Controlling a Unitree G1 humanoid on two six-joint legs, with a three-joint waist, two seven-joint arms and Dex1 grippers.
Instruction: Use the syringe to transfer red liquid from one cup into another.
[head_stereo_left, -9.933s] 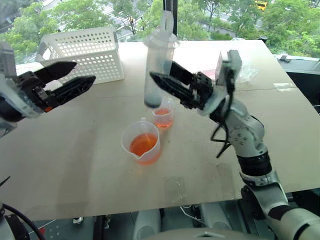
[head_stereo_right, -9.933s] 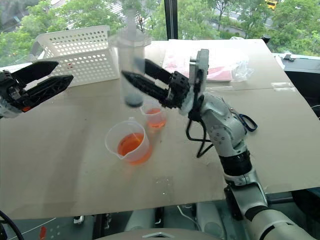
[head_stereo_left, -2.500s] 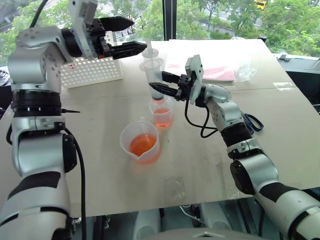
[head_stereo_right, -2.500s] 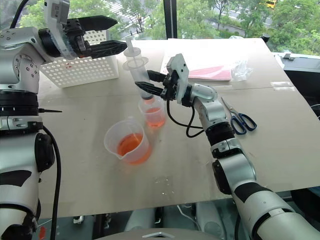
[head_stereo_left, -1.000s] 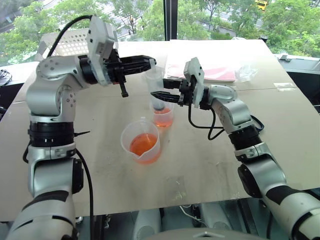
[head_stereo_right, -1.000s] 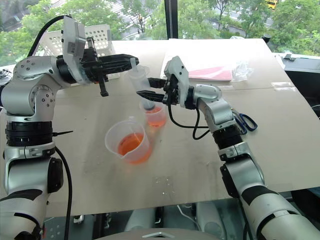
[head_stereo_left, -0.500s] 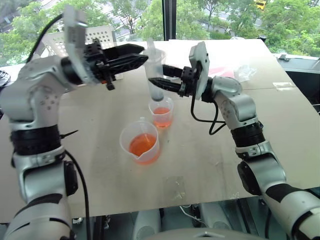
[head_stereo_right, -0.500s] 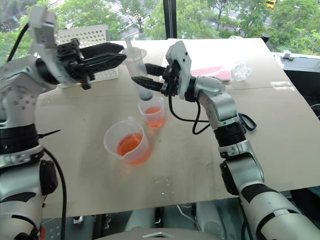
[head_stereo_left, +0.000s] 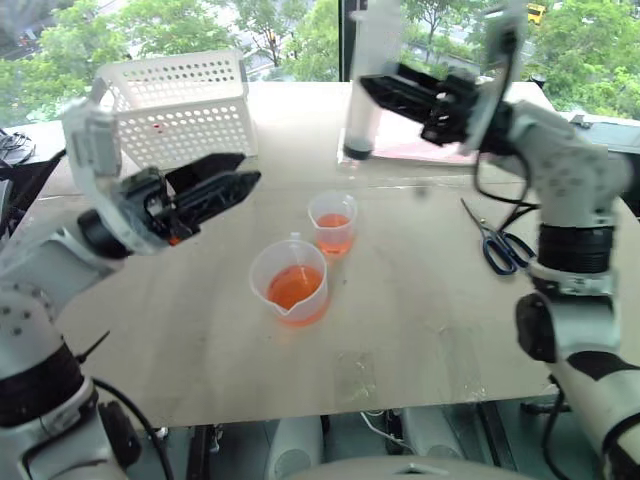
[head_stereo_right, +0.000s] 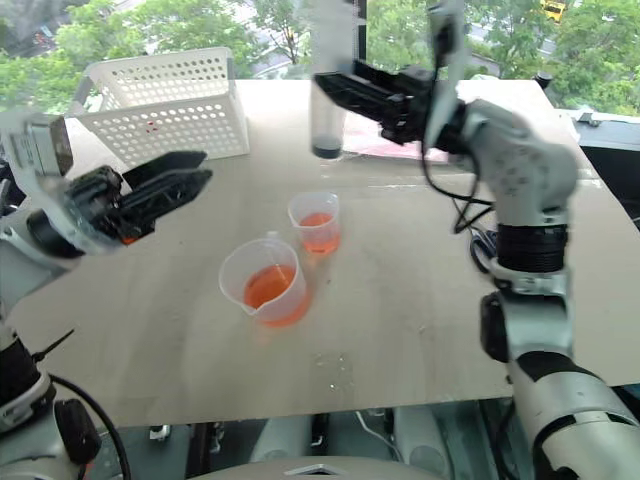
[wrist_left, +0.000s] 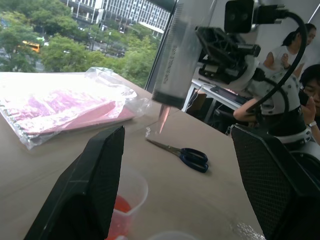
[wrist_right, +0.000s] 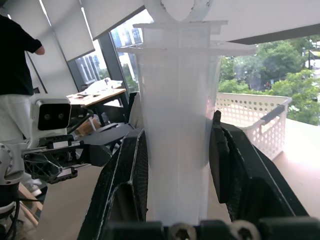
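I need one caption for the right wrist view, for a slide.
Right gripper shut on the upright syringe, with the white basket behind and the left gripper nearby.

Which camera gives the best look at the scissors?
The left wrist view: the scissors lie whole on the table, blades and dark handles plain. In the left eye view they sit small by the right arm; in the right eye view the arm mostly hides them.

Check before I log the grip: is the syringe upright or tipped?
Upright: the right gripper holds the syringe by its barrel, tip pointing down, above the table.
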